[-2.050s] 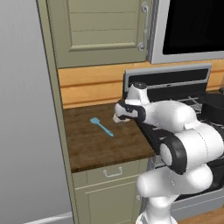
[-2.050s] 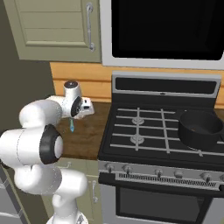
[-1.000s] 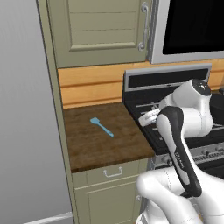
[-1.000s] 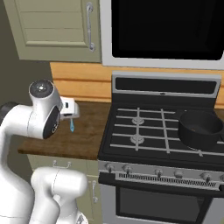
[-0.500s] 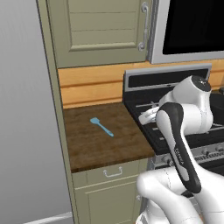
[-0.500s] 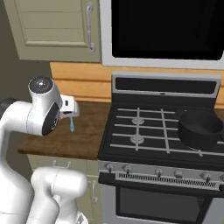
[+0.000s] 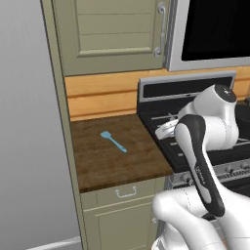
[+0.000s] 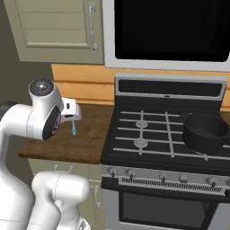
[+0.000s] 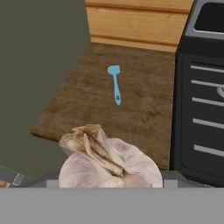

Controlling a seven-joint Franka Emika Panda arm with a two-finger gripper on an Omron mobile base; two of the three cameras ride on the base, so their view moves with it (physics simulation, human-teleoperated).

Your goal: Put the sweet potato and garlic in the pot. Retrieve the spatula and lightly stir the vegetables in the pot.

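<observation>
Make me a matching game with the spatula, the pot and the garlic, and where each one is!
Things:
1. spatula
2. pot
3. garlic

Places:
A. on a right-hand stove burner
B. right at the gripper, close to the hand camera
C. flat on the wooden counter

Pairs: 1-C, 2-A, 3-B

The garlic (image 9: 109, 164), a pinkish-white bulb with dry papery top, sits in my gripper. The light blue spatula (image 7: 113, 140) lies flat on the tabletop. The black pot (image 8: 205, 132) stands on the stove's right burner.
</observation>
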